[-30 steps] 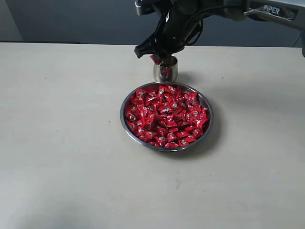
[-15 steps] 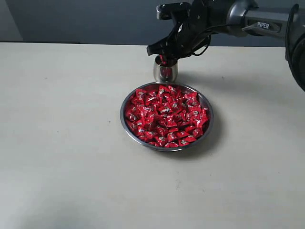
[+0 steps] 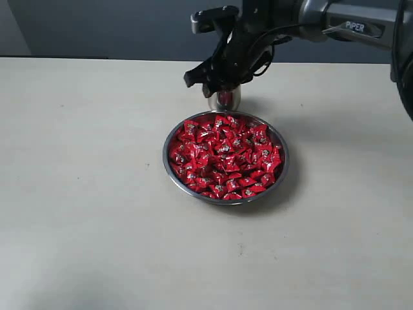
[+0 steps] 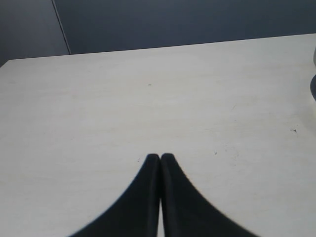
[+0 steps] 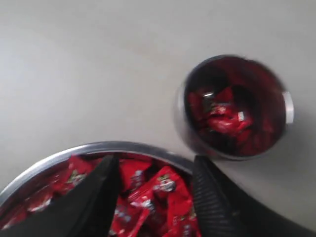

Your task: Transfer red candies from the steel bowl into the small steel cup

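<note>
Exterior view: one steel bowl (image 3: 166,161) sits mid-table (image 3: 84,194), heaped with red candies (image 3: 222,155), too many to count. One small steel cup (image 3: 224,100) stands upright just beside the bowl's far rim; can't tell if they touch. One arm is in frame. The right gripper (image 3: 206,79) hangs right over the cup and blocks its mouth, so neither the finger spacing nor the cup's contents can be read from this angle.

Left wrist view: shows only the left gripper (image 4: 160,159) and bare tabletop (image 4: 148,98). Fingertips are pressed together with nothing between them. A dark sliver at the frame edge is unidentifiable.

Right wrist view: looks straight down, the only view into the cup (image 5: 232,106). Red candies (image 5: 222,116) lie inside it, roughly three distinguishable, but blur rules out an exact count. The two fingers (image 5: 98,197) of the right gripper (image 5: 155,165) are spread apart and clamp nothing. The bowl's candies show through the gap below them. The bowl rim (image 5: 89,148) curves just beside the cup.
</note>
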Robot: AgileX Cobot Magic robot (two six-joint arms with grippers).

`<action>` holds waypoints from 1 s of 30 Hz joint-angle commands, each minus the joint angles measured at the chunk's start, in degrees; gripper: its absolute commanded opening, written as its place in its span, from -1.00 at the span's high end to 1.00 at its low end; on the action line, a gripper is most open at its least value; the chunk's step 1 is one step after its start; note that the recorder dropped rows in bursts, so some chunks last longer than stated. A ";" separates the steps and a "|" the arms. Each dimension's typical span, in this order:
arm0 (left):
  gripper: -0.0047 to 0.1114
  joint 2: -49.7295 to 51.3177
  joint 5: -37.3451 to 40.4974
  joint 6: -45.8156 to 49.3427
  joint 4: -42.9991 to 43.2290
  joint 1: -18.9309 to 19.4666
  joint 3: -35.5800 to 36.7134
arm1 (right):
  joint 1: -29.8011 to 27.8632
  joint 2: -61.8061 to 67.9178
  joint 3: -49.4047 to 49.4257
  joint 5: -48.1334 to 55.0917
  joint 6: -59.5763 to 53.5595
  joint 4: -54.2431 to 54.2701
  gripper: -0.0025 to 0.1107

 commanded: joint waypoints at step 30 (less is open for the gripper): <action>0.91 -0.27 -0.31 -0.09 0.11 -0.46 -0.48 | 3.62 -3.37 -0.12 4.47 -2.04 -3.58 0.95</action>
